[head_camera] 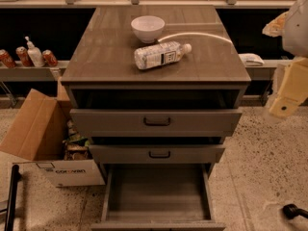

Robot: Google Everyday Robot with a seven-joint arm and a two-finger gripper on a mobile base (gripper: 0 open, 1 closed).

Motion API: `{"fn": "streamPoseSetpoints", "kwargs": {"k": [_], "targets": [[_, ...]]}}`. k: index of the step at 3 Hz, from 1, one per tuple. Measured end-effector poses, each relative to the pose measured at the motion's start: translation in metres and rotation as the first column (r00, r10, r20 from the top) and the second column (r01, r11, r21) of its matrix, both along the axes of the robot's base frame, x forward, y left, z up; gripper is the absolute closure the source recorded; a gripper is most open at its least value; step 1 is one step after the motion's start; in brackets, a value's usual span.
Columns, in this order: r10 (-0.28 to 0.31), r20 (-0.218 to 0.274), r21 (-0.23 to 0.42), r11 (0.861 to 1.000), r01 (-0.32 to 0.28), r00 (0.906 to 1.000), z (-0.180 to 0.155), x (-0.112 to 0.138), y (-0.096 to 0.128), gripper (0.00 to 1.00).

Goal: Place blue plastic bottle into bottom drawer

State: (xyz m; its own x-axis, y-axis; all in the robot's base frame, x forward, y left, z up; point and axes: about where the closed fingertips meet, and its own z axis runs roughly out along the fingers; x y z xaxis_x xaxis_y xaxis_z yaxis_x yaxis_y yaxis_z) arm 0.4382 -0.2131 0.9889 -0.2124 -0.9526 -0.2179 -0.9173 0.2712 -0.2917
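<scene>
The blue plastic bottle (159,55), clear with a white cap and a white label, lies on its side on the cabinet top (106,57), cap pointing right, just in front of a white bowl (147,28). The bottom drawer (157,196) is pulled far out and its plain grey inside shows nothing in it. My gripper (284,105) hangs at the right edge of the view, pale and yellowish, right of the cabinet above the level of its top and well apart from the bottle.
The two upper drawers (156,121) with black handles stand slightly pulled out. An open cardboard box (41,129) sits on the floor at left. Cans and a white pump bottle (33,53) stand on a low left shelf. A black object (294,211) lies at bottom right.
</scene>
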Motion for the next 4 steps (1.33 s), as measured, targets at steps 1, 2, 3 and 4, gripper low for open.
{"fn": "streamPoseSetpoints", "kwargs": {"k": [1, 2, 3, 4], "targets": [[0.001, 0.0, 0.0, 1.0, -0.001, 1.0, 0.0, 0.0, 0.0, 0.0], [0.087, 0.042, 0.024, 0.996, -0.088, 0.9954, 0.003, 0.035, 0.01, 0.0], [0.207, 0.086, 0.08, 0.974, -0.213, 0.9746, 0.003, 0.086, 0.03, 0.0], [0.328, 0.101, 0.133, 0.931, -0.34, 0.9392, -0.012, 0.152, 0.073, 0.0]]}}
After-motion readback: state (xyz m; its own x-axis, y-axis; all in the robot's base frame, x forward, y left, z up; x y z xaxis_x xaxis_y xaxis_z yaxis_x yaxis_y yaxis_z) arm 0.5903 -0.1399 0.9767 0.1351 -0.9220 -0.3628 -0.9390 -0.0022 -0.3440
